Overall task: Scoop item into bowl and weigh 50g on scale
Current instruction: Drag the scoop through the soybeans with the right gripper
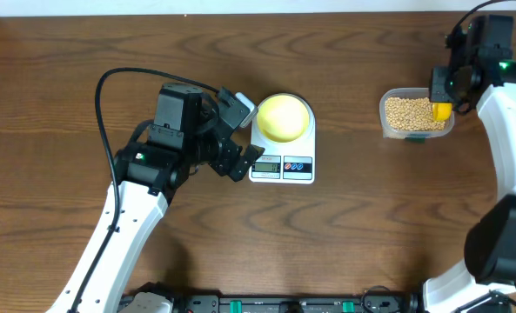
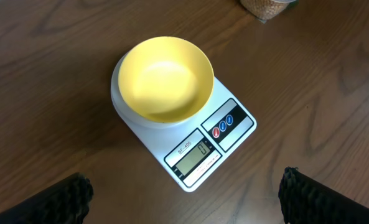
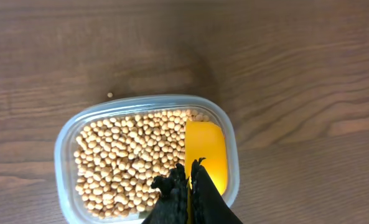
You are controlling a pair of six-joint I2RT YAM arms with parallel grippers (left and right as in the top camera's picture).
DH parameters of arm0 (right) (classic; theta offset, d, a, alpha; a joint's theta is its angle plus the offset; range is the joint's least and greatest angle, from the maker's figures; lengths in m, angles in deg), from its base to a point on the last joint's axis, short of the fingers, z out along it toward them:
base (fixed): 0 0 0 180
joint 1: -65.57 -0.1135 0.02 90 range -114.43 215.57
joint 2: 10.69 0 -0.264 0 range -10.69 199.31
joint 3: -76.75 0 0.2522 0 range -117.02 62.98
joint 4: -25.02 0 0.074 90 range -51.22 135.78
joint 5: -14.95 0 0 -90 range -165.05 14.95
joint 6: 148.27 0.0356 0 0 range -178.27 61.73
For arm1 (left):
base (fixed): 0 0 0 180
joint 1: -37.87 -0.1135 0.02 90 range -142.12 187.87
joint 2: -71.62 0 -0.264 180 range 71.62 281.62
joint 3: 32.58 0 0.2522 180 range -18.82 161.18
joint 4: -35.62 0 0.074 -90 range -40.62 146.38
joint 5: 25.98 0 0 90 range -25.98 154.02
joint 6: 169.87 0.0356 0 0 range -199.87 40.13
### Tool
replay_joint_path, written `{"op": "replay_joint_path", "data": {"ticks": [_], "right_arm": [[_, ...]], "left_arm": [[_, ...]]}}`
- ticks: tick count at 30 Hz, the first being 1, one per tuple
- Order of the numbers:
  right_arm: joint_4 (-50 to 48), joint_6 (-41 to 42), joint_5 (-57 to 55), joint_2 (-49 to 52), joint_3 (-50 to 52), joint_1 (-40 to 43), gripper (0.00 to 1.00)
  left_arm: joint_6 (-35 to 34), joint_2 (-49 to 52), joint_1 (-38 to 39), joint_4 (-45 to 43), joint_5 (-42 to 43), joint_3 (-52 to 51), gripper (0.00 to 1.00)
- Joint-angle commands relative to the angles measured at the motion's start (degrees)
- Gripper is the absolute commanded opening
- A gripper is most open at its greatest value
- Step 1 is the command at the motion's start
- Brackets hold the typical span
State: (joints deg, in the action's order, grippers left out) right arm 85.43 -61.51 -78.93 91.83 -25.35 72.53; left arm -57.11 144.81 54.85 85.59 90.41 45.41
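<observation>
Clear container of beans, yellow scoop inside

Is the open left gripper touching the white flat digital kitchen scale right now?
Apart. In the left wrist view, bare wooden table separates the left gripper's black fingertips from the white scale.

Even bright light, soft shadows, sharp focus, faint sheen on wood
</observation>
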Motion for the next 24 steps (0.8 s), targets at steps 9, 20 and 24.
{"op": "replay_joint_path", "data": {"ticks": [9,20,24], "right_arm": [[0.44,-0.70,-0.20,2.08,-0.68,0.24,0.01],[0.48,-0.72,2.10,2.14,1.90,0.24,0.01],[0.48,-0.74,4.31,2.14,2.78,0.24,0.01]], "left_arm": [[0.72,-0.22,-0.20,0.26,-0.52,-0.26,0.98],[0.72,-0.22,-0.17,0.26,-0.52,-0.26,0.97],[0.72,-0.22,-0.20,0.24,-0.52,-0.26,0.98]]}}
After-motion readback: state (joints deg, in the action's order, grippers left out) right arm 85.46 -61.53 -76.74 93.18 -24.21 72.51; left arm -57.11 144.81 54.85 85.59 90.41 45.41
